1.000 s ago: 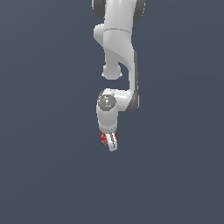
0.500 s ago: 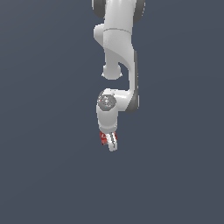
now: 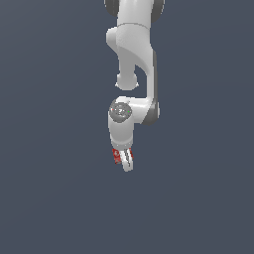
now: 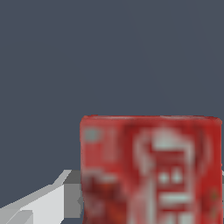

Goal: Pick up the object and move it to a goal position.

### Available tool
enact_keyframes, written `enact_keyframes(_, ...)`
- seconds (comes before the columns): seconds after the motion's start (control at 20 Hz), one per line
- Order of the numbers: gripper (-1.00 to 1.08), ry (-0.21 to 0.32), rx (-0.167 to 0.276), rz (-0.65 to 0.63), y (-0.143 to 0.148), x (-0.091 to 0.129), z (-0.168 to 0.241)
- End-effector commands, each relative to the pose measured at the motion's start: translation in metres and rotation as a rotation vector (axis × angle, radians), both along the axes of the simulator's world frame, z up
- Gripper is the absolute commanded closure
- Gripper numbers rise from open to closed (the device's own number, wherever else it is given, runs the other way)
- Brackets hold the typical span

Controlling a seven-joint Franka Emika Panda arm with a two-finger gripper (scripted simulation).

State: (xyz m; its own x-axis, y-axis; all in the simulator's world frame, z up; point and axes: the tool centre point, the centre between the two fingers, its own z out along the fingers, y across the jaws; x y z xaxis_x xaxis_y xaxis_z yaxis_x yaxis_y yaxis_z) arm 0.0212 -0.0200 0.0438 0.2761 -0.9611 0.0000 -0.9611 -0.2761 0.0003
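Red box (image 3: 116, 156) with whitish and dark label print sits between the fingers of the gripper (image 3: 124, 159), which are closed against its sides at the tip of the white Panda arm (image 3: 134, 54). In the wrist view the box (image 4: 148, 168) fills much of the frame, one pale finger (image 4: 41, 203) touching its edge, against a plain grey-blue background.

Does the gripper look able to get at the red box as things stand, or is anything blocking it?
Yes, apparently: the red box already sits between the fingers of the gripper, which looks shut on it. Nothing else shows near it in either view.
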Motion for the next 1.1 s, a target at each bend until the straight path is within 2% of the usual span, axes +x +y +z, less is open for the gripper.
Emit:
enact_keyframes(0.0,1.08,-0.001,-0.001,-0.001,-0.001,0.005,0.016)
enact_keyframes(1.05,1.08,0.000,-0.002,-0.001,-0.006,0.073,0.206)
